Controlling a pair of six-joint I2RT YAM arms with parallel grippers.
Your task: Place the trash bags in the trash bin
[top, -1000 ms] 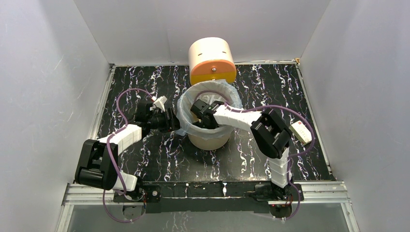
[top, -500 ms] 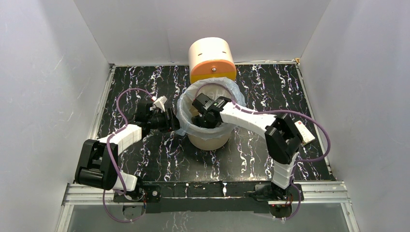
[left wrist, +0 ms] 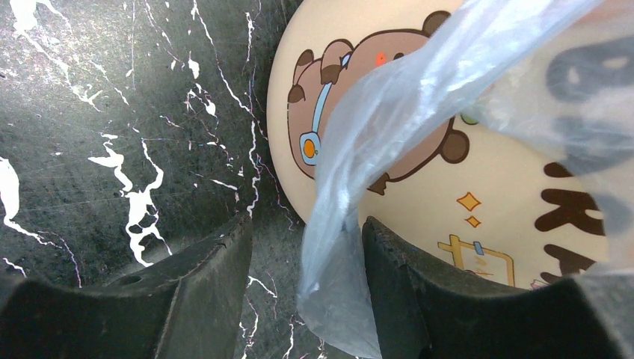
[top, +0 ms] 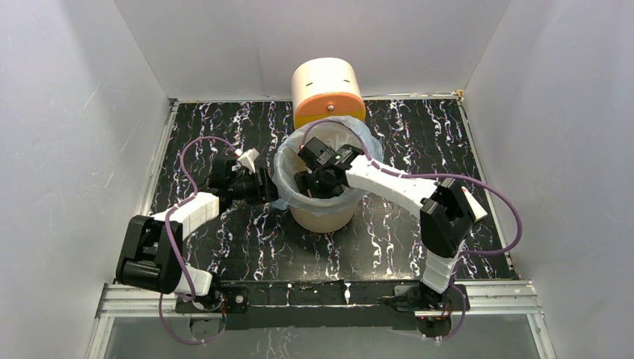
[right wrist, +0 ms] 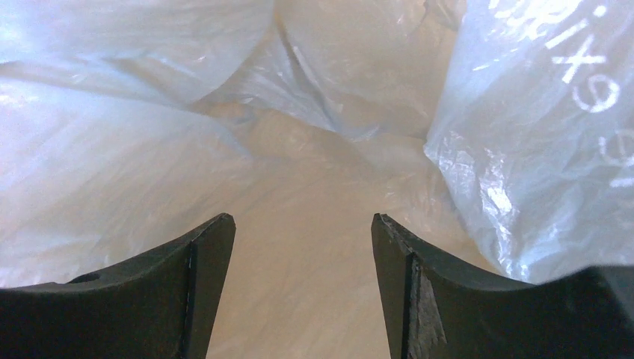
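Note:
The beige trash bin (top: 323, 217) stands mid-table, with the pale-blue trash bag (top: 286, 162) spread over its rim and lining it. My left gripper (top: 271, 191) is at the bin's left side. In the left wrist view it (left wrist: 306, 243) is open, with a flap of the bag (left wrist: 374, 127) hanging between the fingers against the right one, beside the bin's printed wall (left wrist: 508, 194). My right gripper (top: 308, 183) reaches down inside the bin. In the right wrist view it (right wrist: 303, 224) is open and empty, with bag film (right wrist: 112, 149) all around it.
A cream cylinder with an orange front (top: 327, 93) stands just behind the bin. A small white box (top: 474, 209) lies at the right, partly behind my right arm. White walls close off the left, back and right of the black marbled table (top: 224, 247).
My right arm has swung its elbow out to the right and its gripper has shifted a little inside the bin. The left arm has not moved.

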